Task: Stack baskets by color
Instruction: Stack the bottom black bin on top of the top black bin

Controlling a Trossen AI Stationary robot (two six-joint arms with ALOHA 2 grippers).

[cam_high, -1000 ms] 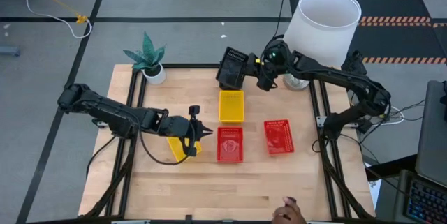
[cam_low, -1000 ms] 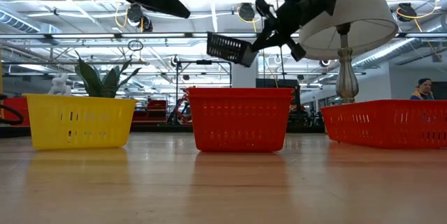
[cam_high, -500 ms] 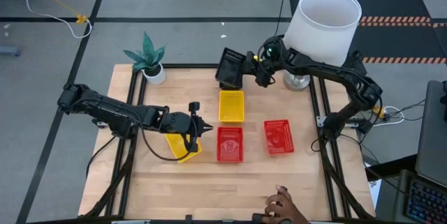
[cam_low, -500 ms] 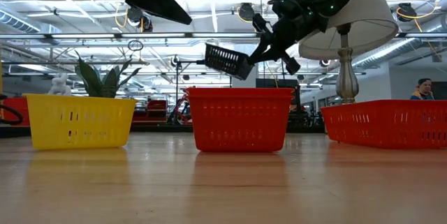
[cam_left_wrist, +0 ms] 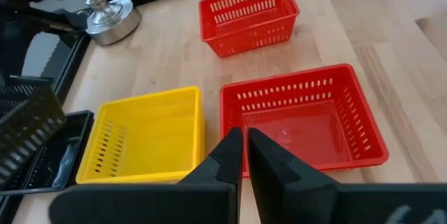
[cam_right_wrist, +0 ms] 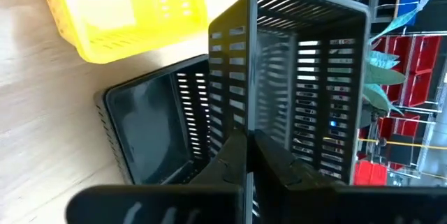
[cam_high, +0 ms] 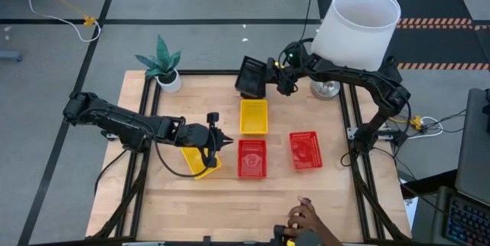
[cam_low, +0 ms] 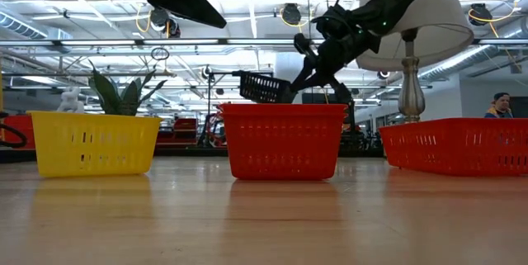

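Observation:
My right gripper is shut on a black basket at the table's far middle, held above a second black basket that rests on the wood. Just nearer stands a yellow basket. Two red baskets sit on their bottoms mid-table. Another yellow basket lies askew to the left. My left gripper hovers shut and bare beside that yellow basket, pointing at the nearer red one. My right gripper pinches one side wall of the black basket at its rim between its two fingers. It comes from the table's right, slanting down. The basket hangs tilted, lifted clear of the black basket below it.
A white lampshade on a metal foot stands at the far right corner, close over my right arm. A potted plant stands at the far left. A person's hand reaches in at the near edge.
My right gripper has sunk and gone a little toward the table's left, still shut on the black basket. The basket has come down with it and now hangs lower. The person's hand at the near edge has shifted left and reached farther onto the table.

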